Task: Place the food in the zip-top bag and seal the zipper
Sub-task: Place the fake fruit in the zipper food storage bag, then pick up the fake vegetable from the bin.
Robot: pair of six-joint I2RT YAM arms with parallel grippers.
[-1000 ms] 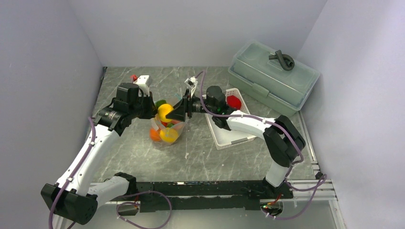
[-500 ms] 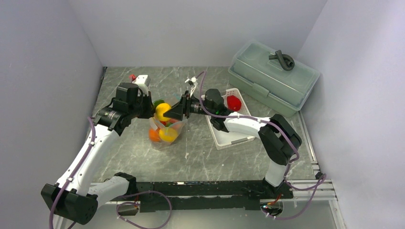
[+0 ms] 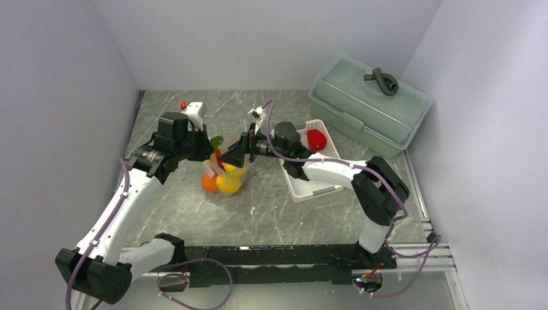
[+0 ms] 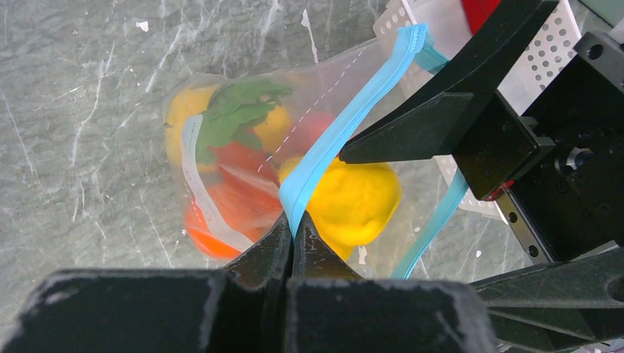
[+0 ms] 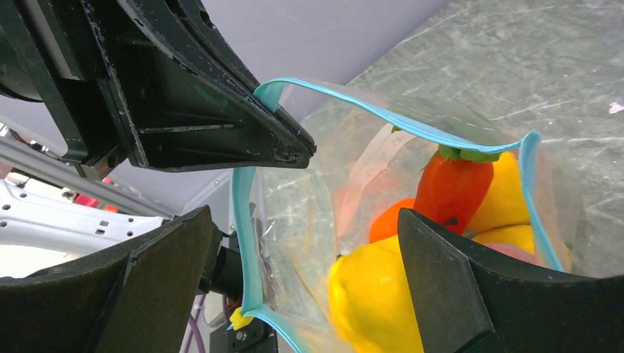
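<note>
We see the left gripper [image 4: 293, 246] pinched tight on the thin teal zipper strip [image 4: 353, 110] of the clear floppy plastic zip-top bag [image 3: 223, 184], holding one lip of the gaping mouth up. The right gripper [image 5: 305, 220] stands wide apart at that mouth and grips nothing. Its fingers sit above a yellow toy lemon [image 5: 371, 294] lying inside the bag. Beside the lemon we make out an orange toy carrot with green leaves [image 5: 452, 187] and more yellow and orange fruit. The bag is on the grey marbled tabletop [image 3: 278, 213], between the two arms and just left of the white slotted plastic basket [image 3: 310, 184], where a red toy pepper [image 3: 316, 137] lies.
</note>
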